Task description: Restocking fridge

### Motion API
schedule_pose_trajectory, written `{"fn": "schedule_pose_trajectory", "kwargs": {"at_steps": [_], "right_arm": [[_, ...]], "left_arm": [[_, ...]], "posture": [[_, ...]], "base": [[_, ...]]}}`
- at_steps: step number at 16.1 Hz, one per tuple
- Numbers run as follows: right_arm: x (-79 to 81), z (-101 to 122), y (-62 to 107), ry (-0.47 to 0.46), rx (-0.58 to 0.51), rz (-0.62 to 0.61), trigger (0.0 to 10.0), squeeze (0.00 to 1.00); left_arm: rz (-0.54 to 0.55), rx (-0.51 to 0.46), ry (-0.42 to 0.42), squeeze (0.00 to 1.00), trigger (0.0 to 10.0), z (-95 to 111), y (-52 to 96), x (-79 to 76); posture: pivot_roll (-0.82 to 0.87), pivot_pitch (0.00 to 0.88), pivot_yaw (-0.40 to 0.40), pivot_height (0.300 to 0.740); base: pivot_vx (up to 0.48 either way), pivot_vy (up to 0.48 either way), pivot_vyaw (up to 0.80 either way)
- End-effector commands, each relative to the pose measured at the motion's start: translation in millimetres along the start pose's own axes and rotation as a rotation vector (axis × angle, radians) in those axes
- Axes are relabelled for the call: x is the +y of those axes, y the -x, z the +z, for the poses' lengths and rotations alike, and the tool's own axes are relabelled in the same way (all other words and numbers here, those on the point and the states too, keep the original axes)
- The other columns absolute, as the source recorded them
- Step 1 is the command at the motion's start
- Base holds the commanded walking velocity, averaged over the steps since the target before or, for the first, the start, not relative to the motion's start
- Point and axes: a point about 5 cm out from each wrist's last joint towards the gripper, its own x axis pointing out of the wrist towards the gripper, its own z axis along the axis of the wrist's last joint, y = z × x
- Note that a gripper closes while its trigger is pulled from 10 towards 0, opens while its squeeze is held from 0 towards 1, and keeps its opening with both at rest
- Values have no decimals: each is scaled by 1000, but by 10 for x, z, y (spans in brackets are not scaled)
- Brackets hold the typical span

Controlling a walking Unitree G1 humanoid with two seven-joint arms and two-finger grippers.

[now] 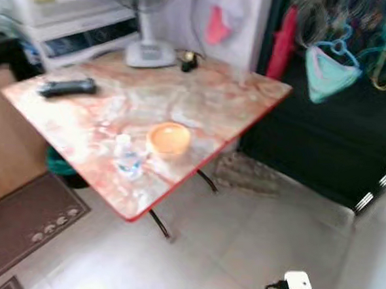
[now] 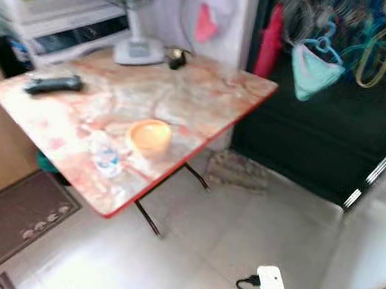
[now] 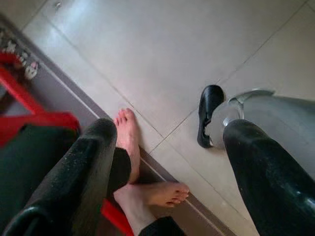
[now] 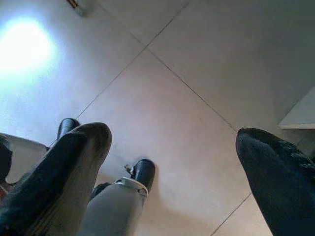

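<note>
A folding table (image 1: 236,88) with a marbled orange top and red edge stands ahead of me. Near its front corner lie a small clear water bottle (image 1: 128,157) and a round orange container (image 1: 169,138). My left gripper (image 3: 167,157) hangs open over the tiled floor, with a person's bare feet (image 3: 133,162) below it. My right gripper (image 4: 172,157) also hangs open above the floor, nothing between its fingers. Both are far from the table's objects.
A black remote (image 1: 67,87), a white fan base (image 1: 149,52) and a small dark object (image 1: 189,64) sit on the table's far side. Brown mat (image 1: 18,222) lies at the left. Clothes hangers (image 1: 329,67) hang against a dark opening at the right. My own black foot (image 3: 209,115) is on the tiles.
</note>
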Motion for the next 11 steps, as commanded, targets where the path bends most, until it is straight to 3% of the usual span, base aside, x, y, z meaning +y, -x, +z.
{"fn": "schedule_pose_trajectory", "kwargs": {"at_steps": [1, 3, 5, 6, 7, 8, 10, 11], "right_arm": [[17, -22, -3, -12, 5, -2, 10000, 0], [16, -87, 6, -24, 14, -2, 10000, 0], [23, -147, 14, -8, 29, 5, 10000, 0], [23, -180, 20, 5, 39, 6, 10000, 0], [25, -226, 27, 2, 46, 7, 10000, 0], [30, -275, 36, 8, 56, 13, 10000, 0], [35, -365, 53, 13, 74, 12, 10000, 0], [36, -380, 56, 14, 76, 12, 10000, 0]], "left_arm": [[33, -44, 26, 0, 10000, 28, 8, 53], [70, -113, 75, 0, 10000, 32, 30, 71], [84, -174, 21, 0, 10000, 51, 53, 91], [104, -367, 20, 0, 10000, 429, 55, 108], [130, -633, 9, 0, 10000, 956, 145, 144], [140, -800, -21, 0, 10000, 1286, 266, 155], [119, -981, -53, 0, 10000, 1551, 460, 78], [116, -1010, -63, 0, 10000, 1587, 495, 56]], "posture": [[86, 0, -20, 740], [91, 0, -18, 740], [93, 0, -20, 740], [94, 0, -20, 740], [94, 0, -22, 740], [98, 0, -26, 740], [97, 0, -21, 740], [97, 0, -21, 740]], "base": [[0, 0, 0], [0, 0, 0], [0, 0, 0], [0, 0, 0], [0, 0, 0], [0, 0, 0], [0, 0, 0], [0, 0, 0]]}}
